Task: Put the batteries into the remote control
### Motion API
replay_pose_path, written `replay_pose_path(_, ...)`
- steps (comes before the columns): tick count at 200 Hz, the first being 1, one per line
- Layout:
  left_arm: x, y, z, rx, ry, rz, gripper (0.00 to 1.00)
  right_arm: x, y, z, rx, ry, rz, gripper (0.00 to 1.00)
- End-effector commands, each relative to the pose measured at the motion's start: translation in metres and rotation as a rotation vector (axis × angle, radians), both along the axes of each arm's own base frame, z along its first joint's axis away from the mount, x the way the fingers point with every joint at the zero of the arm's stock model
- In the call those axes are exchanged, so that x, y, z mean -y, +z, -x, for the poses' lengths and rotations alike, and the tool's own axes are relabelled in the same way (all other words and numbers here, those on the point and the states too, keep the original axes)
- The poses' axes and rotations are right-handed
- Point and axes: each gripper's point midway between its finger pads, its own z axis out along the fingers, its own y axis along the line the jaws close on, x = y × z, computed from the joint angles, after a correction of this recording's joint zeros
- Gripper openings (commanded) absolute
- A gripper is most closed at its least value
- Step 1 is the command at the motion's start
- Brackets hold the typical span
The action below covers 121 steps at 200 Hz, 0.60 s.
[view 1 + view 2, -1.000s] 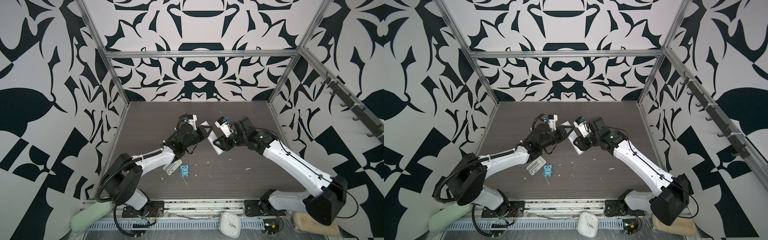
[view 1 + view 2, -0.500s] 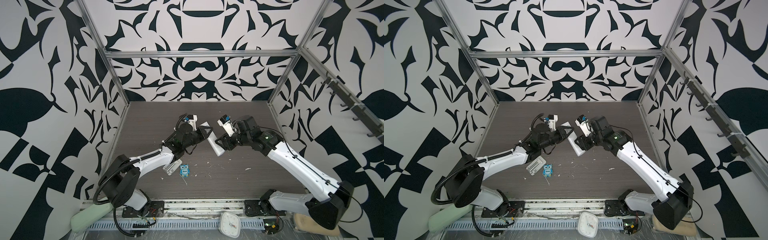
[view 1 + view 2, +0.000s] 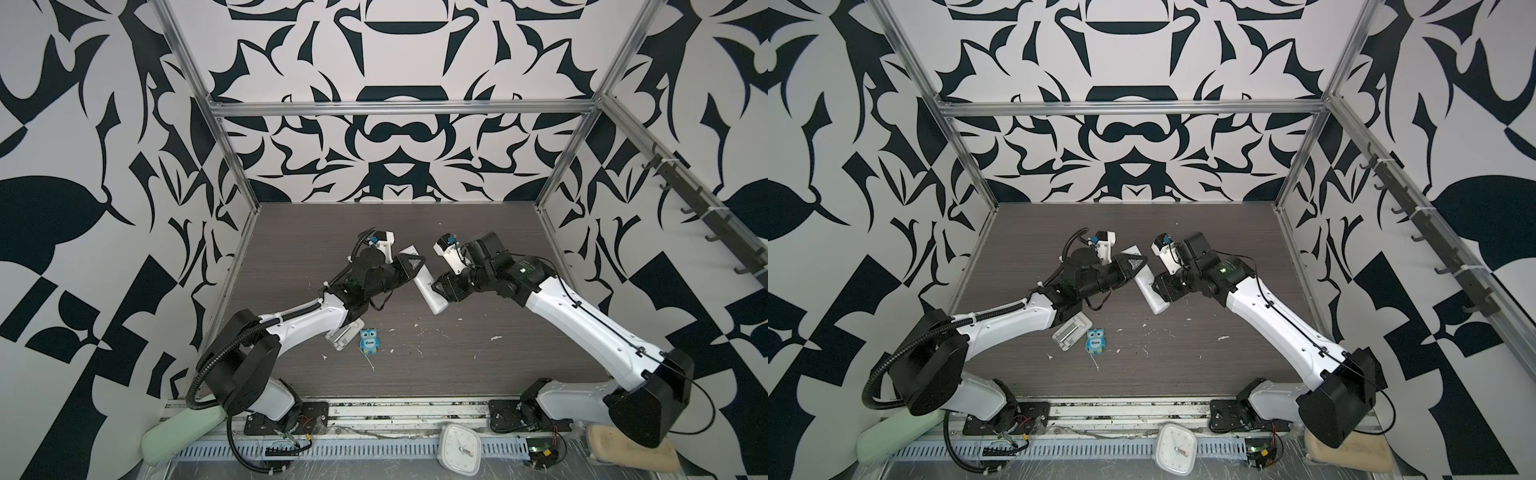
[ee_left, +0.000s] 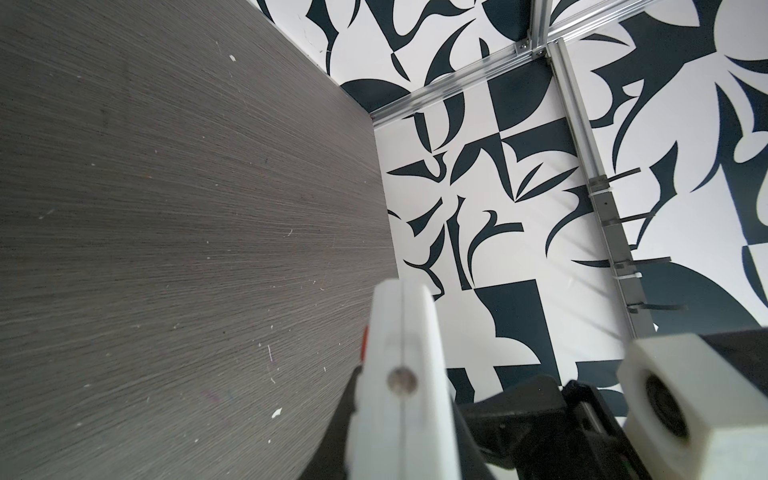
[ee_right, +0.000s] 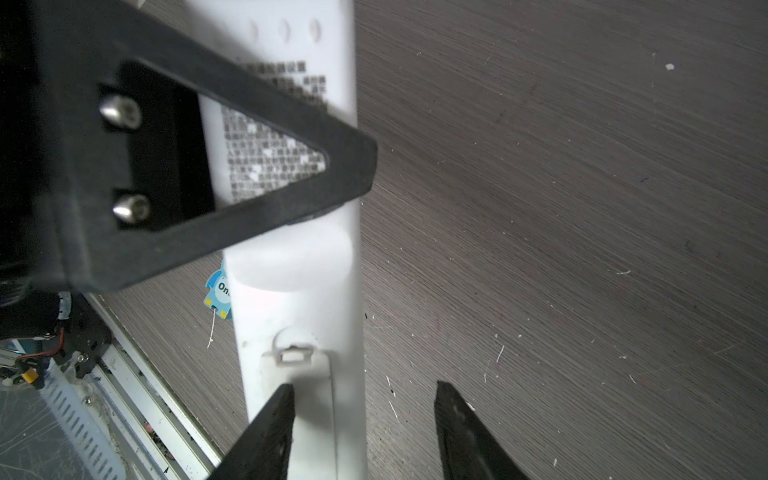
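The left hand (image 3: 411, 266) is clamped on the remote control (image 3: 430, 295) and holds it off the counter (image 3: 478, 374), near the counter's middle. In the right wrist view one of its black triangular fingers (image 5: 208, 249) lies flat across the printed label on the remote's white back. In both top views the remote slants from about 11 o'clock down to 5 o'clock, and the left hand grips its upper half from the 9 o'clock side.

The right hand (image 3: 436, 286) meets the remote's lower half from the 3 o'clock side with its jaws parted and nothing held. In the right wrist view one fingertip (image 5: 270, 415) sits over the remote just below the cover latch (image 5: 293, 355), and the other stands clear over bare counter. Whether the near fingertip touches the remote I cannot tell.

At about 7 o'clock from the remote, well apart, a small blue owl figure (image 3: 369, 340) lies on the counter. A grey-white tray (image 3: 345, 332) sits just beside it at 9 o'clock, partly under the left arm.
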Motion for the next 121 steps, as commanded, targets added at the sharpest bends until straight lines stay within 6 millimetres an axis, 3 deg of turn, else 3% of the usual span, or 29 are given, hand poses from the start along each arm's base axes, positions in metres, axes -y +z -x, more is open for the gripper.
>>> replay_pose_path(1, 0.0, 0.021, 0.003, 0.043, -0.013, 0.046, 0.01, 0.001, 0.001, -0.007, 0.001, -0.02, 0.004, 0.57)
replay_pose_path(49, 0.0, 0.023, 0.003, 0.046, -0.014, 0.046, 0.01, 0.0, -0.018, -0.01, -0.049, -0.028, 0.024, 0.56)
replay_pose_path(121, 0.003, 0.024, 0.004, 0.048, -0.023, 0.043, 0.01, -0.013, -0.023, -0.008, -0.081, 0.013, -0.024, 0.55)
